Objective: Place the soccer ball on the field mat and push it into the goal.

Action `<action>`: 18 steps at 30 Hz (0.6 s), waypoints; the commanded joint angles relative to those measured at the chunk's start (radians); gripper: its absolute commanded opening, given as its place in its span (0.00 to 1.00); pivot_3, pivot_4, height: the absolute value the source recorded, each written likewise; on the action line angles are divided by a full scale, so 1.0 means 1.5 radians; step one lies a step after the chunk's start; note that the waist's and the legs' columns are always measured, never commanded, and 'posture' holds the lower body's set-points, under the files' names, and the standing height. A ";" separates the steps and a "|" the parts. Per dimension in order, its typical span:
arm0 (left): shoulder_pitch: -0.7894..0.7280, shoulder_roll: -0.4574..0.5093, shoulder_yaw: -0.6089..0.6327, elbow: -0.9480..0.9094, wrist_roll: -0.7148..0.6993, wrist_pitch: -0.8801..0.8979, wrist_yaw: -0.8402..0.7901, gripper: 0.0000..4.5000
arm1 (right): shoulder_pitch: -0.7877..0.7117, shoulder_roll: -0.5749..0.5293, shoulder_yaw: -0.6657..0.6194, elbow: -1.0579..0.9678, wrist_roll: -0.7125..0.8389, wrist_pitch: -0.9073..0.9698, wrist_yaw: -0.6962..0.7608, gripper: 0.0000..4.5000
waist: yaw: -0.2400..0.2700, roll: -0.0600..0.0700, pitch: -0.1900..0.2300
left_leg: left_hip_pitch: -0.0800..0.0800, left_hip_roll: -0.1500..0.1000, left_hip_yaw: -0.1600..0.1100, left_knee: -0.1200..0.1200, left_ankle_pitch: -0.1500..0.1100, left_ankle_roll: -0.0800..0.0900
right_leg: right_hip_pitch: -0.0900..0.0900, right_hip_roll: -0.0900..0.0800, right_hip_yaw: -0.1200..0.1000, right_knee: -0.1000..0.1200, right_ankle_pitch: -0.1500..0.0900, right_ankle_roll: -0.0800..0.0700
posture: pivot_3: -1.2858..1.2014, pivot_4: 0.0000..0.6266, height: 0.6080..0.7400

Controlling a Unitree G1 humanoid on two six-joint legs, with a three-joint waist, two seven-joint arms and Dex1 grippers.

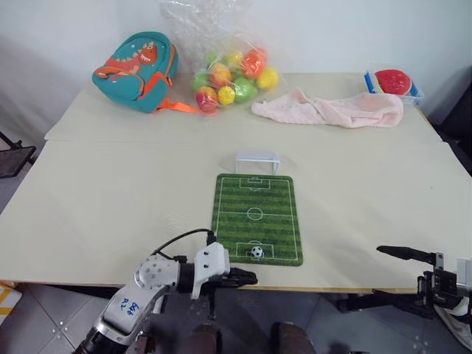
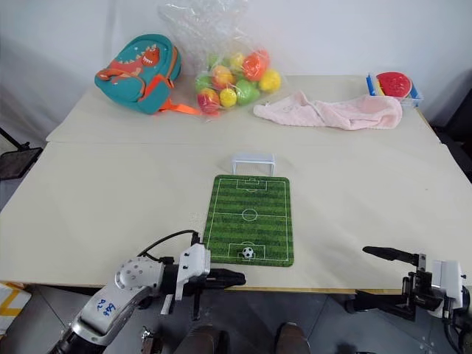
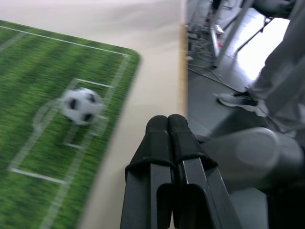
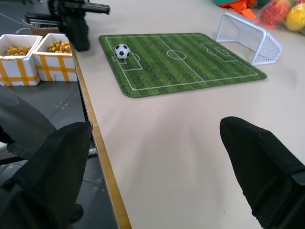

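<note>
The tiny black-and-white soccer ball (image 1: 257, 252) rests on the green field mat (image 1: 257, 214), inside the printed goal box at the mat's near end. The pale goal (image 1: 257, 160) stands on the table just past the mat's far end. My left gripper (image 1: 249, 278) is shut and empty, level with the table's front edge, a little in front and left of the ball. In the left wrist view its fingers (image 3: 167, 131) press together beside the mat's corner, the ball (image 3: 81, 106) apart from them. My right gripper (image 1: 402, 253) stands open at the table's front right, astride the edge.
At the back of the table lie a teal dinosaur backpack (image 1: 136, 70), a clear bag of coloured toy fruit (image 1: 232, 77), a pink towel (image 1: 332, 109) and a small basket with a red toy (image 1: 393, 82). Two white boxes of snacks (image 4: 40, 56) stand below the table's front edge.
</note>
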 commanded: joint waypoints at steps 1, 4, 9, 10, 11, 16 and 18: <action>-0.029 -0.017 -0.002 0.018 0.000 -0.001 0.007 0.01 | 0.018 -0.003 -0.005 -0.025 0.022 -0.013 0.039 1.00 | 0.000 0.000 0.000 | 0.000 0.000 0.000 0.000 0.000 0.000 | 0.000 0.000 0.000 0.000 0.000 0.000 | 0.52 0.24 1.00; -0.083 -0.036 -0.003 0.067 0.015 -0.004 0.016 0.01 | 0.025 0.015 -0.013 -0.031 0.023 -0.013 0.039 1.00 | 0.000 0.000 0.000 | 0.000 0.000 0.000 0.001 0.000 0.000 | 0.000 0.000 0.000 0.000 0.000 0.000 | 0.52 0.24 1.00; -0.162 -0.081 -0.002 0.157 0.038 -0.047 0.038 0.01 | 0.016 0.095 -0.063 -0.058 -0.002 -0.002 0.000 1.00 | 0.001 0.000 0.000 | 0.000 0.000 0.000 0.002 0.000 0.000 | 0.001 0.000 0.000 0.000 0.000 0.001 | 0.52 0.24 1.00; -0.174 -0.091 0.000 0.172 0.042 -0.054 0.044 0.01 | 0.011 0.111 -0.074 -0.064 -0.011 0.002 -0.016 1.00 | 0.001 0.000 0.000 | 0.000 0.000 0.000 0.002 0.000 0.000 | 0.001 0.000 0.000 0.000 0.000 0.001 | 0.52 0.24 1.00; -0.192 -0.104 0.005 0.192 0.046 -0.070 0.053 0.01 | 0.000 0.136 -0.091 -0.072 -0.020 0.002 -0.060 1.00 | 0.001 0.000 0.000 | -0.001 0.000 0.000 0.002 0.000 0.000 | 0.000 0.000 -0.001 0.000 0.000 0.001 | 0.52 0.24 1.00; -0.233 -0.138 0.065 0.225 0.019 -0.105 0.078 0.01 | -0.038 0.217 -0.143 -0.105 -0.073 -0.007 -0.168 1.00 | -0.001 0.000 0.000 | -0.001 0.000 0.000 0.003 0.000 0.000 | 0.000 0.000 0.000 0.001 0.001 0.001 | 0.52 0.24 1.00; -0.229 -0.132 0.083 0.224 0.024 -0.126 0.084 0.01 | -0.039 0.228 -0.148 -0.114 -0.088 -0.010 -0.158 1.00 | -0.001 0.000 0.000 | -0.001 0.000 0.000 0.003 0.000 0.000 | -0.001 0.000 0.000 0.002 0.001 0.001 | 0.52 0.24 1.00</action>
